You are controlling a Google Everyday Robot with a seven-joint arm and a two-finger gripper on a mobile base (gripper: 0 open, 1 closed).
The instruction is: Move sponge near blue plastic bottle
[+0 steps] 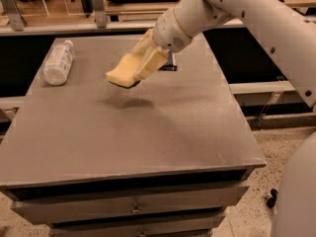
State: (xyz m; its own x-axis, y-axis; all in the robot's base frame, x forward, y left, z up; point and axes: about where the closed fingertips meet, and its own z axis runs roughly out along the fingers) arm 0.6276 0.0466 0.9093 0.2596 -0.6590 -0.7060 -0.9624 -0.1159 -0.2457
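Sponge (123,73) is hanging clamped in my jaws over the bench (148,147), with the bottle (58,62) lying well off leftward.

Dark packet (170,63) half-hidden behind pincer (137,66)

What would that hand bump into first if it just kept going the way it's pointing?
Probably the bare table, the sponge it grips touching first. The hand hangs above the table, slanting down; the bottle seems off that line, though depth is unclear.
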